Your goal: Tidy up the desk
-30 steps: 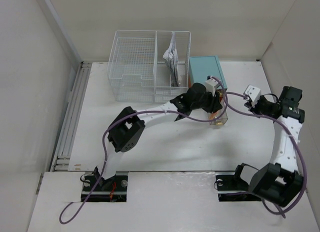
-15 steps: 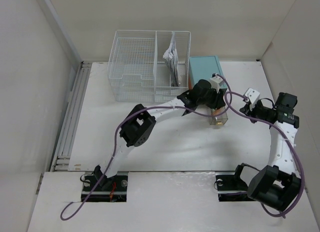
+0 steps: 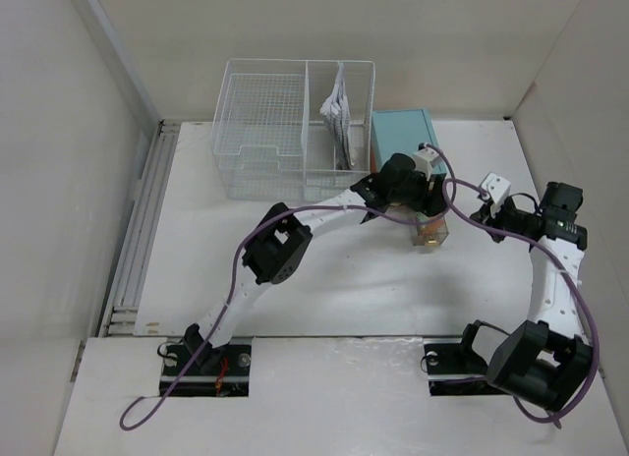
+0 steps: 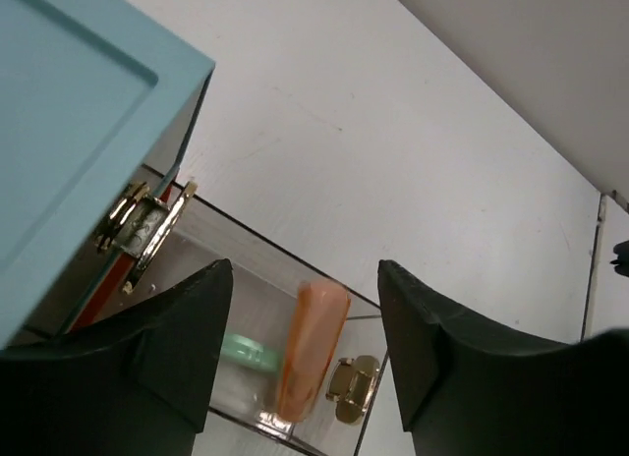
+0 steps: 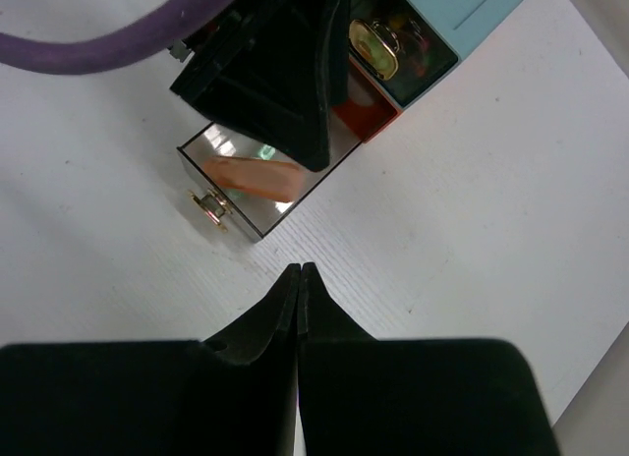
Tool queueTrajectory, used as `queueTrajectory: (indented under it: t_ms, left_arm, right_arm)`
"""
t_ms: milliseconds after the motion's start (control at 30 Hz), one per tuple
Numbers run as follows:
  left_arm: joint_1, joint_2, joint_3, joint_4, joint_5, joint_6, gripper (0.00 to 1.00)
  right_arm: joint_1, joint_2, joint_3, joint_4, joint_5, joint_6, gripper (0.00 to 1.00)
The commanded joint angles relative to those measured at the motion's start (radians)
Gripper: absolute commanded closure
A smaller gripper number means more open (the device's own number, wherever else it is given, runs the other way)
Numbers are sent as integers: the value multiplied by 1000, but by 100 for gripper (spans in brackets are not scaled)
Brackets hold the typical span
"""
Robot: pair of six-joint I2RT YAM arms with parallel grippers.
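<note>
The desk (image 3: 324, 279) is the wide white tabletop. At its back stands a small teal drawer box (image 3: 403, 142), with its clear drawer (image 3: 430, 232) pulled out toward the front. My left gripper (image 4: 305, 279) hangs open just above that drawer. An orange oblong piece (image 4: 313, 348) lies in the drawer below the fingers, free of them, beside a green item (image 4: 246, 353). My right gripper (image 5: 298, 269) is shut and empty, low over the desk just right of the drawer (image 5: 260, 196) and its gold knob (image 5: 208, 208).
A white wire-mesh basket (image 3: 295, 132) stands left of the teal box, with a patterned folded item (image 3: 339, 117) in its right compartment. A grooved metal rail (image 3: 142, 230) runs along the desk's left edge. White walls enclose the back and both sides.
My left gripper has opened over the clear drawer and let go of the orange piece, which now lies inside. The right arm drew in slightly toward the drawer, still shut.
</note>
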Motion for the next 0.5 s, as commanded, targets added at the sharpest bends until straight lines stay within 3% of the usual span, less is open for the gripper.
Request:
queueTrajectory:
  t_ms: [0,100,167,267,300,367,467]
  left_arm:
    - [28,-43,24,8,-19,13,32]
    - [39,-43,48,-6,-8,13,30]
    - [48,-43,48,-6,-8,13,36]
    - [48,-107,-1,58,3,13,57]
    - [48,-130,-51,81,3,13,78]
    - [48,-203,-105,139,3,13,99]
    - [36,-301,-183,166,-13,34,100]
  right_arm:
    - [-7,3,-3,13,-53,-15,98]
    - [-16,12,-3,-8,-53,-36,98]
    - [-16,12,-3,-8,-53,-50,98]
    - [-16,12,-3,-28,-53,-50,98]
    - [-16,12,-3,-28,-53,-50,100]
    - [-26,12,-3,-28,-64,-50,100]
    - [-38,-1,-3,33,-64,3,100]
